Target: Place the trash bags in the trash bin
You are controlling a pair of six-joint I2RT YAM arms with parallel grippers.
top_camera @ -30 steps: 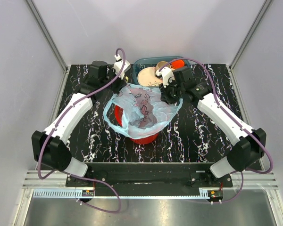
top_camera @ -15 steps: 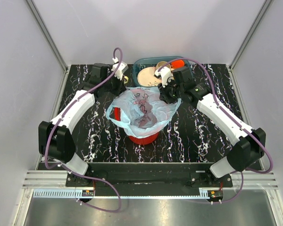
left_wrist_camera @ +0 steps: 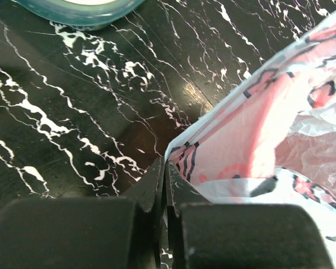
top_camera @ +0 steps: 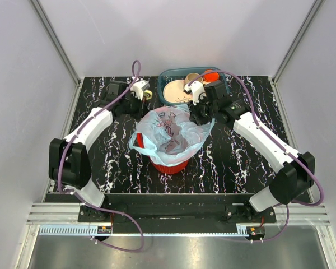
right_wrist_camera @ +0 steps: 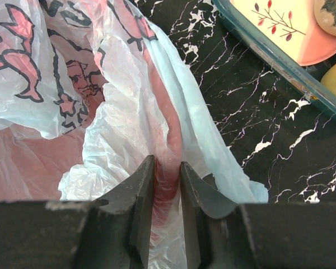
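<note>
From above, trash bag (top_camera: 169,130) draped over trash bin (top_camera: 168,166), rim nearest right gripper (top_camera: 200,116); left wrist: left gripper (left_wrist_camera: 164,163) pressed closed, bag edge pinched between the fingertips; right wrist: pinched on a bag fold straight ahead.

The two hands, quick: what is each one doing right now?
Left hand: closed on the plastic bag's edge.
Right hand: closed on a fold of the bag.
</note>
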